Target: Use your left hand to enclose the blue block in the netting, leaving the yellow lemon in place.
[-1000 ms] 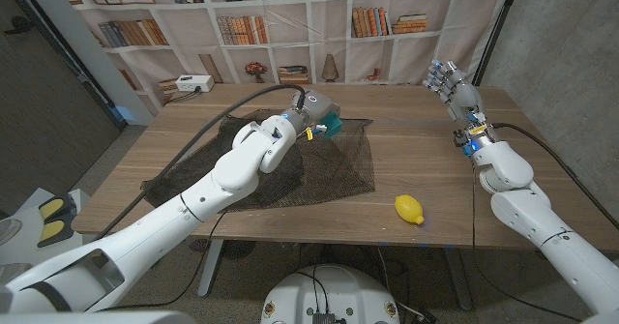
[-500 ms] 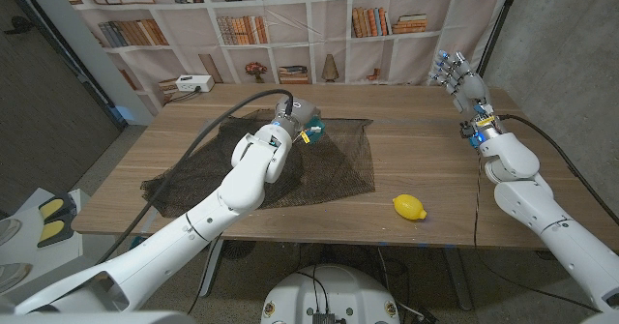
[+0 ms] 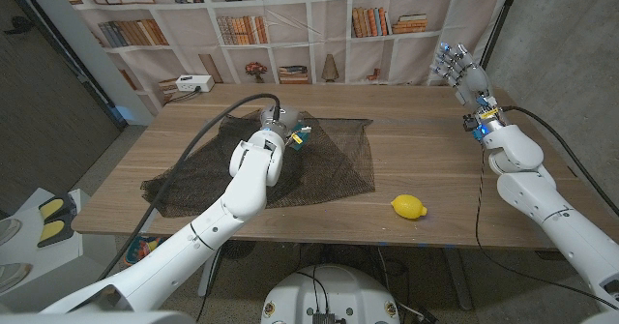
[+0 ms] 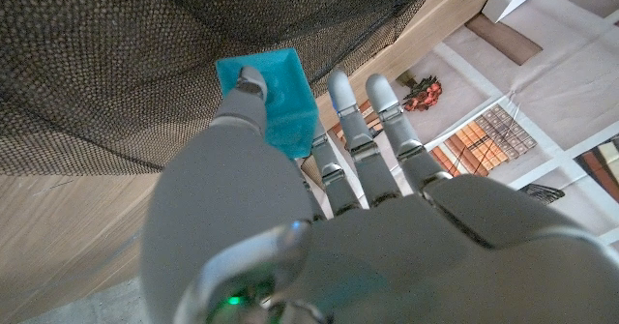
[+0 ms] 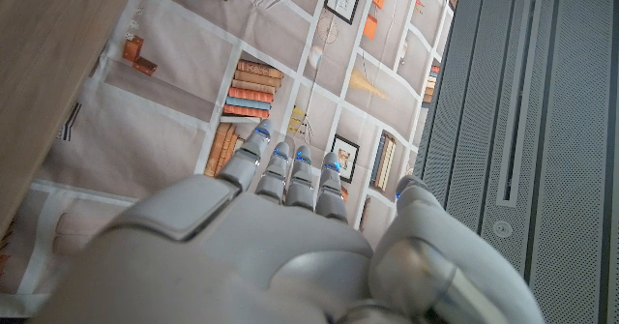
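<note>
The left hand (image 4: 290, 218) has been carried farther across the netting (image 3: 329, 164); the blue block (image 4: 274, 97), tilted, is touched by its thumb, grip unclear.

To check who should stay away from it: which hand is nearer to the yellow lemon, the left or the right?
Roughly equal, the left perhaps nearer. The right hand is raised above the table's far right corner; the left hand is at the netting, across the table from the lemon.

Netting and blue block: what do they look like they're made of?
The netting looks like soft black fine-mesh fabric: the wood table shows through it, and it lies rumpled. The blue block looks like matte foam or soft plastic, with a slightly grainy face and no gloss; which one is unclear.
</note>
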You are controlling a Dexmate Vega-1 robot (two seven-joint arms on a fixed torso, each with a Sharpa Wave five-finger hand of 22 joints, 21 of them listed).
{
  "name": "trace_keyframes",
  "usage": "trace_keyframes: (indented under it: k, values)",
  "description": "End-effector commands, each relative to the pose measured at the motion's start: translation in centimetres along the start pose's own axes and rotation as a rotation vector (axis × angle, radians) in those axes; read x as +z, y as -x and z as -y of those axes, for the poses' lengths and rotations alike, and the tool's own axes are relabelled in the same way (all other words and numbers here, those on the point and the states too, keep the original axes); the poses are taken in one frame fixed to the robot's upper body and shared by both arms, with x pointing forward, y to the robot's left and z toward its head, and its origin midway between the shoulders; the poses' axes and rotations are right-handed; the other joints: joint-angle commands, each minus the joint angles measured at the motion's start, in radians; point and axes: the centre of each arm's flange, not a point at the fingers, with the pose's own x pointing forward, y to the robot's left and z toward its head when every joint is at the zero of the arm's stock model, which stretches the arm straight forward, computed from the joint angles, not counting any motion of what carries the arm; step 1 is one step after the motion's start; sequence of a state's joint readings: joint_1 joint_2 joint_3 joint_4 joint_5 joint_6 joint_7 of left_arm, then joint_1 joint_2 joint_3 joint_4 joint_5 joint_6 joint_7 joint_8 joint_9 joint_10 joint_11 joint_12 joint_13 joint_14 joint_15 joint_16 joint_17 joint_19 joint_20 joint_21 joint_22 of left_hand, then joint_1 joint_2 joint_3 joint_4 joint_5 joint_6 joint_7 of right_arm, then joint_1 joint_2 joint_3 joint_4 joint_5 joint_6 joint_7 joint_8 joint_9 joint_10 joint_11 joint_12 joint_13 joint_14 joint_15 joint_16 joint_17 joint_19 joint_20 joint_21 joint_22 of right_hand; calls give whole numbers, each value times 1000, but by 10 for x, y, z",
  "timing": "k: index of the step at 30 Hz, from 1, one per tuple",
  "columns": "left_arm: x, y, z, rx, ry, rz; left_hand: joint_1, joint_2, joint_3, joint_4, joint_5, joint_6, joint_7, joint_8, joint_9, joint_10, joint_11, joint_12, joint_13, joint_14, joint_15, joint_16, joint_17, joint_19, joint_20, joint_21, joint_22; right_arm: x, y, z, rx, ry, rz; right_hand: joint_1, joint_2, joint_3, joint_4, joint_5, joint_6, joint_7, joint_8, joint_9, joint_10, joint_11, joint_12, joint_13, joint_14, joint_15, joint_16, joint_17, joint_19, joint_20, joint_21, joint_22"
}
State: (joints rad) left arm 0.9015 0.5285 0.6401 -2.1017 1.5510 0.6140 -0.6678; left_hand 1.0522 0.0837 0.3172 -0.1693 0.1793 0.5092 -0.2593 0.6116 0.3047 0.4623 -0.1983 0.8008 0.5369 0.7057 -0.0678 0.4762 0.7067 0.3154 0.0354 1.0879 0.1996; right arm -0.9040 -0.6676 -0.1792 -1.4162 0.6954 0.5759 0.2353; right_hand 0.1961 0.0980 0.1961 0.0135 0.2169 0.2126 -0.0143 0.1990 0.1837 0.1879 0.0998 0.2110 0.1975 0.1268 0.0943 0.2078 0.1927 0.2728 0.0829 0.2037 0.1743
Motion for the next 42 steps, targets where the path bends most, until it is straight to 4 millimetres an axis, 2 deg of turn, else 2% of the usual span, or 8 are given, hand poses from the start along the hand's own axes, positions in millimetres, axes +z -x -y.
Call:
trace_keyframes:
  k: [1,20,22,24,28,31,35,42]
  values:
    - [-22,-19,26,-131,19,-88,68,74,34,27,-1,375,169,63,0,15,-6,1,1,7,-159,-2,5,0,1,6,3,5,-11,-1,17,16,0,0,-1,4,-4,-2,6,-2,-3,5,13,-3,-3,3,8,-1,-2,4,9,-3,0,4]
    - [-41,-50,51,-266,-31,-134,73,63,31,19,-4,383,170,68,-9,16,-5,4,-1,8,-159,-6,26,-4,2,21,0,-1,-21,-8,13,18,-18,0,-1,5,-5,-3,7,-2,-3,5,12,-2,-4,3,8,-3,-3,4,9,-5,0,4]
    - [-42,-52,50,-287,-41,-131,12,13,-7,37,0,228,143,-7,-31,-31,-5,-35,-31,-27,-152,-59,-9,-36,11,21,-6,-2,-22,-8,11,19,-18,0,-1,5,-5,-3,7,-2,-3,5,13,-2,-4,3,8,-2,-3,4,9,-4,0,4]
    - [-42,-55,47,-309,-49,-124,-82,-37,-41,58,20,33,85,-151,-89,-97,-1,-99,-87,-92,-136,-167,-97,-90,38,-6,-17,-4,-23,-8,9,15,-18,0,-1,5,-5,-3,7,-1,-3,5,12,-2,-4,3,8,-2,-3,4,9,-4,0,4]
    - [-41,-58,40,-335,-54,-109,-193,-89,-91,88,37,-194,91,-313,-113,-223,23,-195,-151,-208,-93,-268,-183,-172,69,-69,-22,-7,-26,-8,8,9,-19,0,-1,5,-5,-4,7,-1,-3,5,12,-4,-5,3,9,-3,-3,4,10,-4,0,4]
    - [-40,-60,35,-347,-58,-98,-242,-124,-126,101,50,-281,97,-371,-115,-292,43,-256,-179,-280,-67,-287,-221,-206,80,-103,-22,-8,-27,-8,5,8,-18,0,-1,5,-5,-4,6,-2,-4,5,11,-2,-5,3,8,-3,-3,4,9,-4,0,4]
    - [-40,-60,27,-349,-59,-84,-282,-150,-158,115,66,-355,121,-411,-115,-353,72,-312,-201,-350,-29,-292,-254,-241,90,-137,-22,-8,-26,-8,-5,8,-13,-1,-1,6,-5,-4,6,-1,-4,5,11,-2,-5,3,9,-1,-3,4,10,-5,0,4]
    - [-42,-57,15,-345,-53,-73,-351,-175,-207,147,85,-435,143,-428,-115,-407,116,-366,-222,-443,19,-292,-288,-309,106,-193,-21,-8,-22,-14,-8,6,-21,-1,-1,6,-5,-4,6,-2,-4,5,13,-2,-5,3,9,-2,-3,4,10,-5,0,4]
